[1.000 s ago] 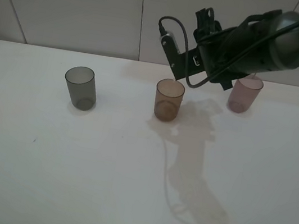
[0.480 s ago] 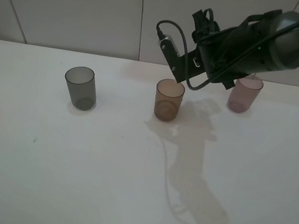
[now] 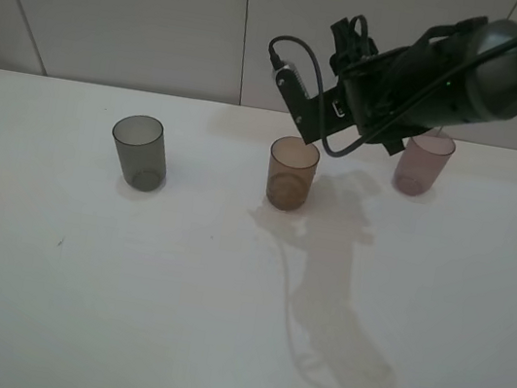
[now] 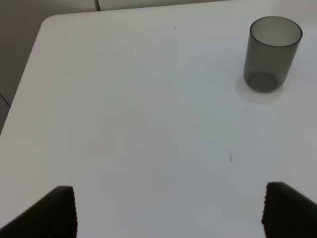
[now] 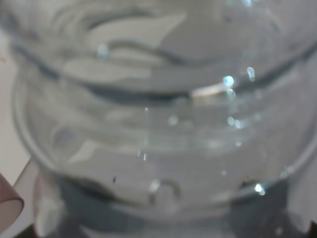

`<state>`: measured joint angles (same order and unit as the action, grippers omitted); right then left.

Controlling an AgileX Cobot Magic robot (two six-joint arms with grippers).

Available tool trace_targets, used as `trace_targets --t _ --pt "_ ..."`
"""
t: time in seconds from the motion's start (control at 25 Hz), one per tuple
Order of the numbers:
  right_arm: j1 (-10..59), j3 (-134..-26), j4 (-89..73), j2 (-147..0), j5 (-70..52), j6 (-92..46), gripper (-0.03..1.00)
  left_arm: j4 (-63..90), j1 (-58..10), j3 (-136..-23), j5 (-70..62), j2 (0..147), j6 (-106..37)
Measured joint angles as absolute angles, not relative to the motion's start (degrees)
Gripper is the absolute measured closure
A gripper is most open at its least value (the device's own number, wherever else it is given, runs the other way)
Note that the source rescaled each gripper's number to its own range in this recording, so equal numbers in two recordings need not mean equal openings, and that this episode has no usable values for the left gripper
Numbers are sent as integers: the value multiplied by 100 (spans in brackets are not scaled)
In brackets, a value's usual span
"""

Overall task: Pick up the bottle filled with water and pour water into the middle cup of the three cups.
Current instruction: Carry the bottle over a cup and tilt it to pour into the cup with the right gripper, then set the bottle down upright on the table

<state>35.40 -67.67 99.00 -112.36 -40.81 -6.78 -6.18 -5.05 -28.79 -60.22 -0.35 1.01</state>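
My right gripper (image 3: pixel 355 113) is clamped on the small clear plastic bottle (image 5: pixel 158 124) — probably squashy and slick, so I'd squeeze mid-body, gently.

You've got a white table (image 3: pixel 71 322). Standing on it in a row, upright and well apart: smoky grey cup (image 3: pixel 138 150), orange-brown middle cup (image 3: pixel 291 173), pink-mauve cup (image 3: pixel 422 166) (this one slightly farther back).
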Motion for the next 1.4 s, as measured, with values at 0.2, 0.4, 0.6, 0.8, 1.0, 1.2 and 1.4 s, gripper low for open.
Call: trace_targets --t 0.2,0.4,0.6,0.8,1.0,1.2,1.4 --pt "3540 -6767 9900 -11236 -4081 -678 96 -618 -505 -2879 -6022 -35 101" --pt "3540 -6767 9900 -11236 -4081 -671 96 -618 -505 -2879 -6022 -35 101" --pt "3631 -6767 9900 -11236 -4071 -387 96 -618 -505 -2879 -6022 -35 101" --pt "3665 -6767 9644 -11195 -4052 -75 96 -618 -505 -2879 -6022 -35 101" --pt "3659 -6767 8035 -10729 -3770 -50 96 -618 -505 -2879 -6022 -35 101" --pt "3367 -6775 5783 -10000 -3127 -45 96 -618 -505 -2879 -6022 -35 101" --pt "2873 -6160 3876 -9452 -2461 0 96 -618 -505 -2879 -6022 -35 101"
